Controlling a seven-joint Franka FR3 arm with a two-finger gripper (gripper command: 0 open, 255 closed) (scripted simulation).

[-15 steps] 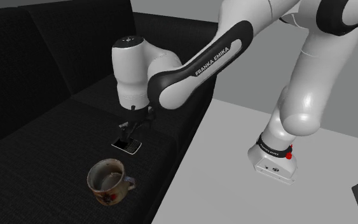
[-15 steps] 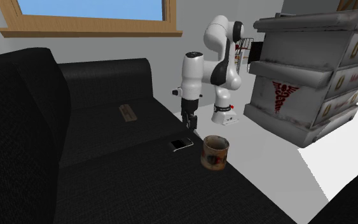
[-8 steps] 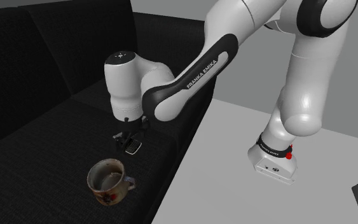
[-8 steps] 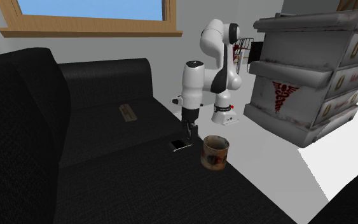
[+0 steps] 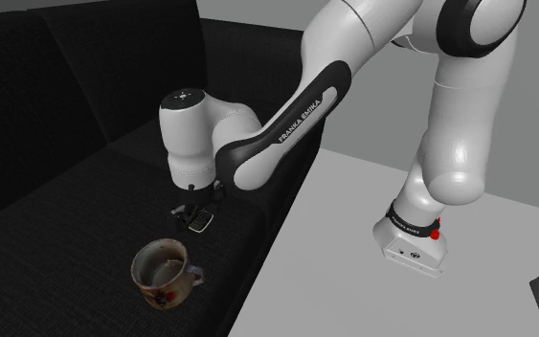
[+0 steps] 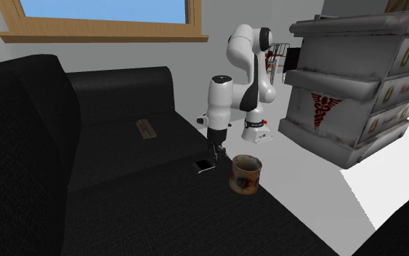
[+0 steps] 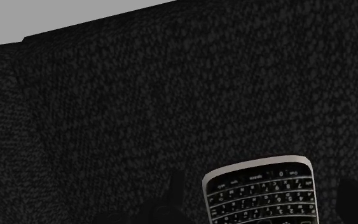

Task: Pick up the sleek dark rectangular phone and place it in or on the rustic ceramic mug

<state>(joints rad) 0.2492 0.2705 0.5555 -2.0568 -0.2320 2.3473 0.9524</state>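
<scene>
A dark phone with a silver rim and a small keypad [image 7: 260, 197] lies flat on the black sofa seat [image 5: 85, 220]. My black gripper [image 7: 261, 181] has come down over it, open, one finger on each side and a gap to each edge. From the shoulder view the gripper [image 5: 192, 211] hangs right above the phone [image 5: 200, 223]. A brown, worn-looking ceramic mug [image 5: 162, 273] stands upright on the seat, nearer the camera than the phone. In the second exterior view the phone [image 6: 205, 166] sits left of the mug [image 6: 245, 174], with the gripper [image 6: 213, 153] over it.
A small flat brownish object [image 6: 146, 129] lies farther back on the sofa seat. A large grey drawer cabinet [image 6: 355, 80] stands on the pale floor beyond the sofa edge. The sofa back [image 5: 76, 77] rises behind the seat. My stand [image 5: 409, 244] sits on the floor.
The arm swung lower and the gripper came down from above the seat to straddle the phone. Phone and mug have stayed where they were.
</scene>
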